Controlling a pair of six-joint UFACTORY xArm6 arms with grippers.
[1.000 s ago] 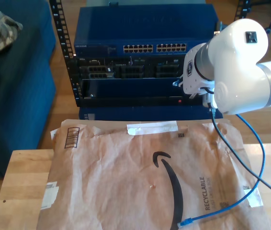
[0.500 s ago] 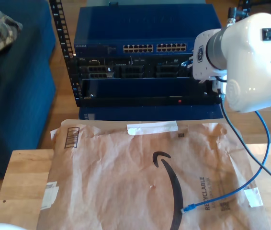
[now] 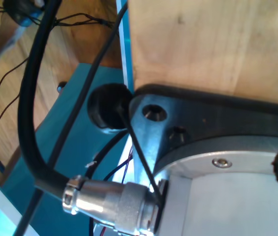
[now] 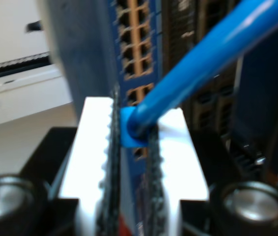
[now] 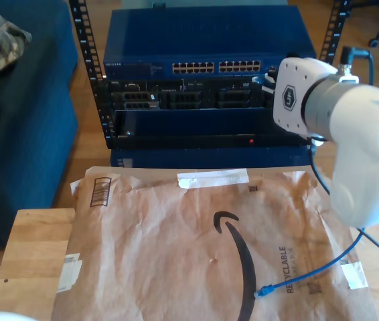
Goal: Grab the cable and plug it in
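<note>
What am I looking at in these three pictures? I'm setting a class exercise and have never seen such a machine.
It is a pair of robot arms. The exterior view, from a camera off the arms, shows one white arm before a blue network switch in a rack, with a brown paper mailer on a wooden table. The other two pictures come from cameras on the grippers. My second gripper has its jaws shut on the cable, near the switch's ports. The cable's free plug rests on the mailer.
</note>
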